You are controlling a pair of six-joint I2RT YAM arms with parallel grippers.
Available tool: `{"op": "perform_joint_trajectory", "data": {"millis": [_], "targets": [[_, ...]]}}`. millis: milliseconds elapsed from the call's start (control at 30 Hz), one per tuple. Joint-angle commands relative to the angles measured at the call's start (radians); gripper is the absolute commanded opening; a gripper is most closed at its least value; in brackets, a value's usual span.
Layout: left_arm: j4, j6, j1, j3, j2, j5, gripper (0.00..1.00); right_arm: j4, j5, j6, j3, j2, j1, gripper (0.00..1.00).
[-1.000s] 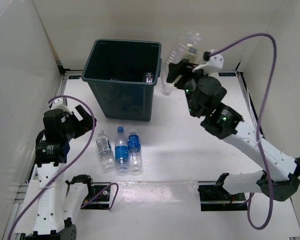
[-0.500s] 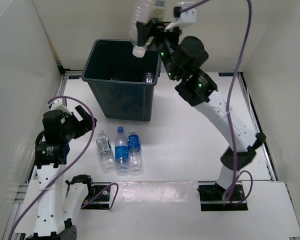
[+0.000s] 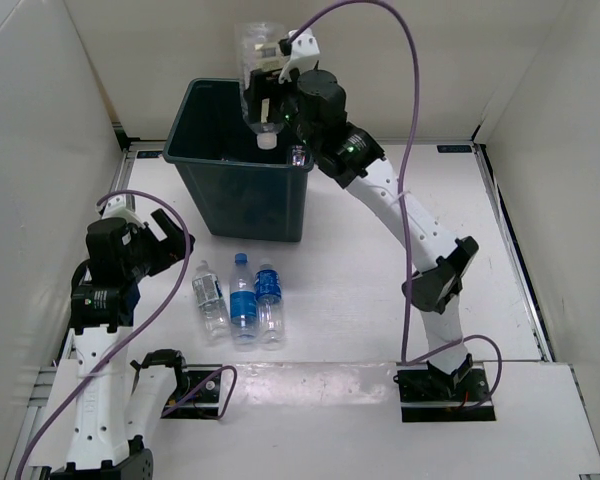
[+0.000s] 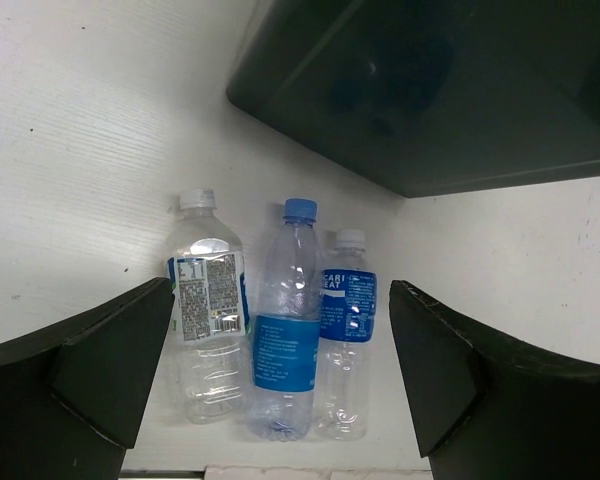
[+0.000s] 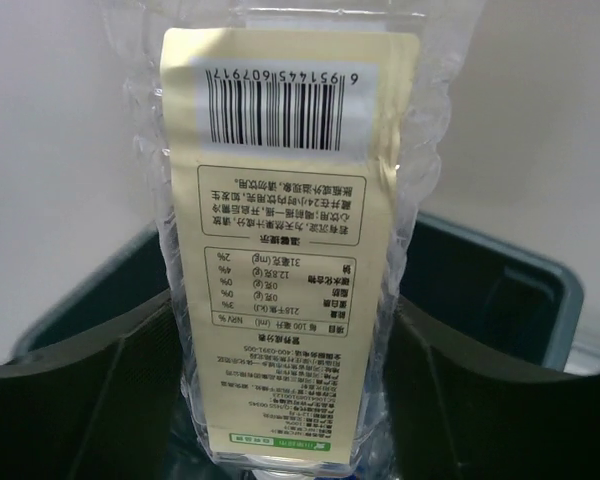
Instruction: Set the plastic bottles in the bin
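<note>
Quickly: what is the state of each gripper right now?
Left gripper: open, holding nothing.
Right gripper: opening around the clear plastic bottle with a cream-yellow label, above the dark green square plastic bin.

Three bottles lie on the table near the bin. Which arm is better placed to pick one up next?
Left. The left fingers, open, frame the three bottles; the right fingers are occupied, releasing a yellow-label bottle cap down over the bin.

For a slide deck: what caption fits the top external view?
Right gripper releases a clear bottle cap-down over the dark green bin; three bottles lie near the open left gripper.
</note>
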Motion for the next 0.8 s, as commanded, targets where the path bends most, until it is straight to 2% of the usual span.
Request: {"op": "perform_joint_trajectory", "data": {"millis": [0,133,267,367,467,533,600,633,700,733,767], "targets": [[0.021,-0.005,0.006,-0.005,-0.002,0.016,1.0,0.011,0.007,-0.014,0.019,0.001,0.013,0.9],[0.025,-0.006,0.009,-0.008,-0.001,0.014,1.0,-0.003,0.067,-0.029,0.031,-0.013,0.036,0.9],[0.022,-0.003,0.007,-0.01,-0.004,0.013,1.0,-0.052,0.1,0.023,0.027,-0.052,0.018,0.9],[0.021,-0.005,0.007,-0.008,-0.008,0.007,1.0,-0.059,0.127,0.037,-0.041,-0.152,0.003,0.9],[0.024,-0.005,0.01,-0.01,-0.007,0.004,1.0,-0.02,0.266,0.002,-0.249,-0.277,0.026,0.9],[0.022,-0.008,0.009,-0.008,-0.007,0.0,1.0,-0.018,0.374,-0.02,-0.289,-0.355,0.05,0.9],[0.021,-0.015,0.009,-0.014,-0.007,-0.006,1.0,-0.091,0.475,-0.026,-0.351,-0.392,0.059,0.9],[0.021,-0.018,0.009,-0.02,-0.008,-0.019,1.0,-0.11,0.571,-0.005,-0.375,-0.465,0.067,0.9],[0.024,-0.032,0.009,-0.022,-0.004,-0.02,1.0,-0.112,0.633,0.035,-0.544,-0.569,0.082,0.9],[0.021,-0.038,0.007,-0.025,-0.007,-0.02,1.0,-0.087,0.725,0.029,-0.6,-0.608,0.105,0.9],[0.024,-0.04,0.009,-0.022,-0.004,-0.016,1.0,-0.055,0.808,0.017,-0.782,-0.68,0.118,0.9]]}}
